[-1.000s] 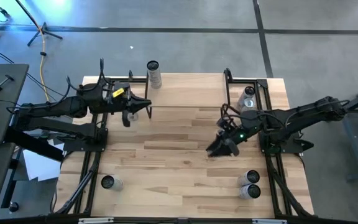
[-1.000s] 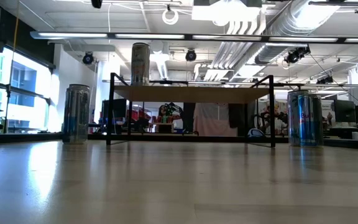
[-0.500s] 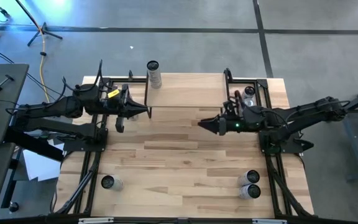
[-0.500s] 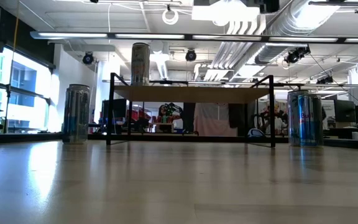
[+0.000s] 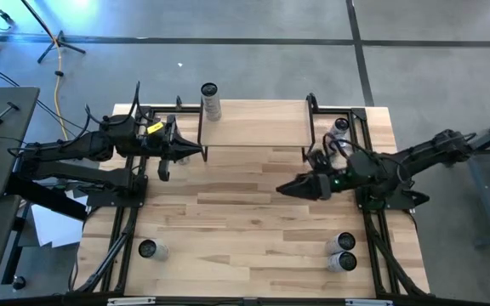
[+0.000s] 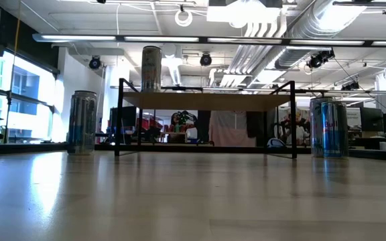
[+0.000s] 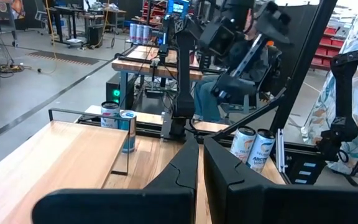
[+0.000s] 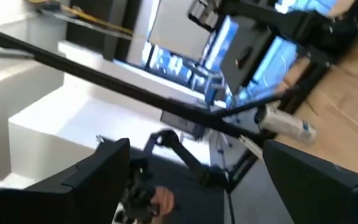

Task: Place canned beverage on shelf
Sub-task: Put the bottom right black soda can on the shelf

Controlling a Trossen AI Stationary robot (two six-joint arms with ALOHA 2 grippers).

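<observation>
We judge the task well begun but unfinished: one can (image 6: pixel 151 68) stands on the shelf (image 6: pixel 206 101) while others wait on the table (image 5: pixel 245 221), and our right gripper (image 5: pixel 289 189), fingers wide and empty, hovers mid-table with the shelf beyond it, the left gripper (image 5: pixel 196 151) closed and empty beside the shelf.

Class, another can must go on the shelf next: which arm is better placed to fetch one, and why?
Probably the right: the right gripper is open and empty, with two cans nearby on its side. The left gripper is shut.
</observation>
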